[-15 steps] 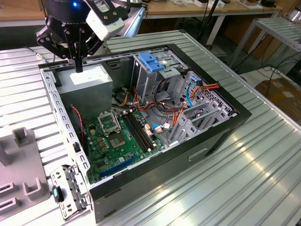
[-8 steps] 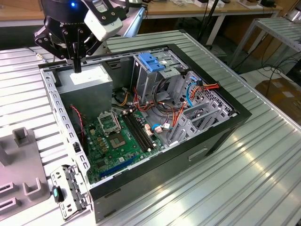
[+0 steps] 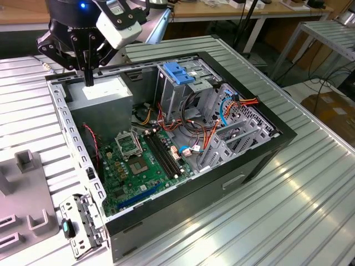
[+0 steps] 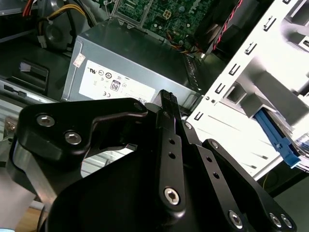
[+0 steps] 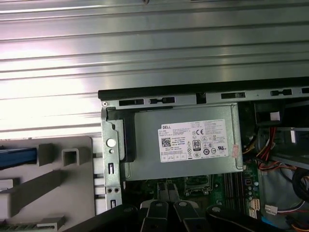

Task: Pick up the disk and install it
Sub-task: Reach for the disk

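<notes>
Above power supply [image 3: 102, 98], pincer [image 3: 88, 78] hovers

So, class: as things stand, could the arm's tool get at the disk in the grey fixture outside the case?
Probably yes. The tool hangs over the power supply, above the case; the disk sits in the open grey fixture alongside, nothing over what shows of it.

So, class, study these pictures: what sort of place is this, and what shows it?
Probably a robotics lab or workshop: an open computer case sits on a ribbed metal table, a robot's end effector hangs above its power supply, and workbenches stand behind.
</notes>
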Robot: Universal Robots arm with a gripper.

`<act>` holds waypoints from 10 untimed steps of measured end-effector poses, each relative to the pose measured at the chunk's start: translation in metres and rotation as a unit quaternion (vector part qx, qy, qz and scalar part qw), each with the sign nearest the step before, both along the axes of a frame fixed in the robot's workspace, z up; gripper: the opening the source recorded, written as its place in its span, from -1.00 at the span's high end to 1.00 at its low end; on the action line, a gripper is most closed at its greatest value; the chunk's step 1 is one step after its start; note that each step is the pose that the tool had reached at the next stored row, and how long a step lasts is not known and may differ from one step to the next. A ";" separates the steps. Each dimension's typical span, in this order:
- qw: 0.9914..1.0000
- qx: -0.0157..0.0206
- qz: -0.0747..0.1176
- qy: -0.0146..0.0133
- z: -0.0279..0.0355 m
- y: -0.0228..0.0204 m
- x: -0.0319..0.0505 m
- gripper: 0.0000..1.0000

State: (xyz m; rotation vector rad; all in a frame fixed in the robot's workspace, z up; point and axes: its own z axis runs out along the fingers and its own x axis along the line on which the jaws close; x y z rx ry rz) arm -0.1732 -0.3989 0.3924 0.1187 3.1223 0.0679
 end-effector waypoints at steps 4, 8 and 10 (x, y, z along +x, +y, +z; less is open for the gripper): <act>1.000 0.000 0.000 0.000 0.0000 0.0000 -0.0014 0.79; 1.000 0.000 0.000 0.000 0.0000 0.0000 -0.0031 0.79; 1.000 0.000 0.000 0.001 -0.0001 0.0000 -0.0041 0.79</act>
